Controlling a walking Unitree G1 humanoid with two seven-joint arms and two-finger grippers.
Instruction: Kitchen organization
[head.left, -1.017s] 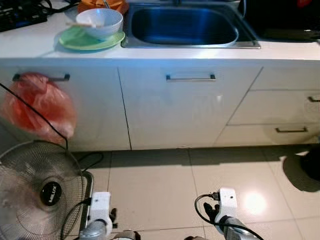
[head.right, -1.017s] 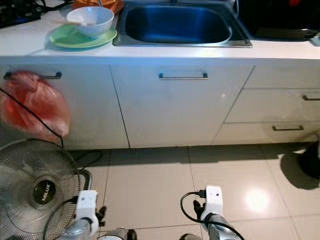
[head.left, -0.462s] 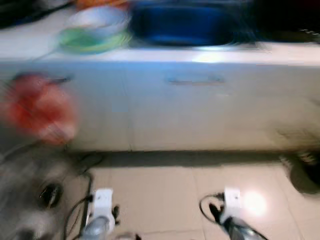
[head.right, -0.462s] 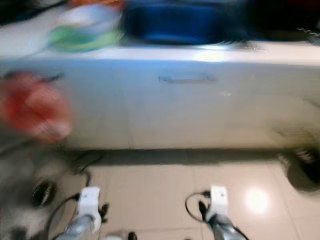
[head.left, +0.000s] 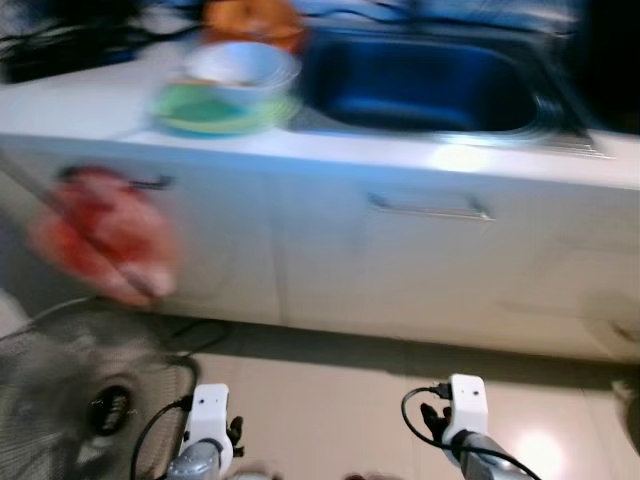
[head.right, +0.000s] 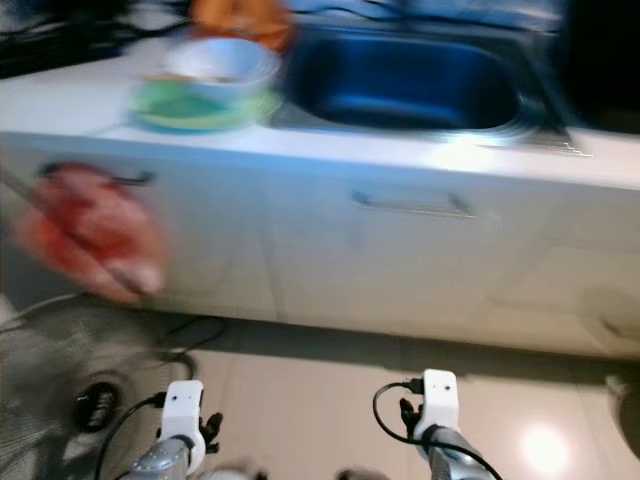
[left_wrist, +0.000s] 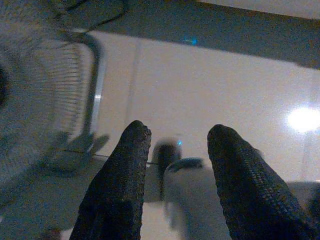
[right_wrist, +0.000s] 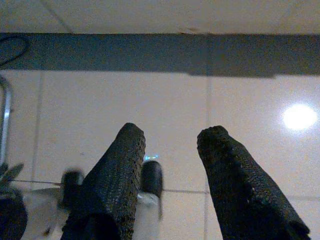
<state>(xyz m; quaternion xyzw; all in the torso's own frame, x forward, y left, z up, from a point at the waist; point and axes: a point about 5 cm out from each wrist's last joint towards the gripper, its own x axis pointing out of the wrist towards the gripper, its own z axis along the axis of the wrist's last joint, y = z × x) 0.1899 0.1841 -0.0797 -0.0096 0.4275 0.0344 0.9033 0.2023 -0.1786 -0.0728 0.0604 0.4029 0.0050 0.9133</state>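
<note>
Looking through the head views, everything's blurry, but a pale blue ceramic bowl (head.left: 241, 72) sits on a flat green plate (head.left: 222, 108) on the white desk (head.left: 90, 115), just beside the dark steel sink (head.left: 425, 85). Something orange (head.left: 252, 20) sits behind them, can't tell what. A soft red plastic bag (head.left: 105, 235) hangs off a cupboard handle, and a wire-caged floor fan (head.left: 75, 395) stands low on the left. My guess is the bowl and plate are stiff, breakable and a bit slick, so I'd take the bowl by its rim. The desk edge is close to the plate; the sink leaves open room.

Left wrist view: the left tool (left_wrist: 175, 150) hangs over pale floor tiles (left_wrist: 210, 95), fingers apart, holding nothing.

Right wrist view: the right tool (right_wrist: 167, 145) is the same, spread and empty.
</note>
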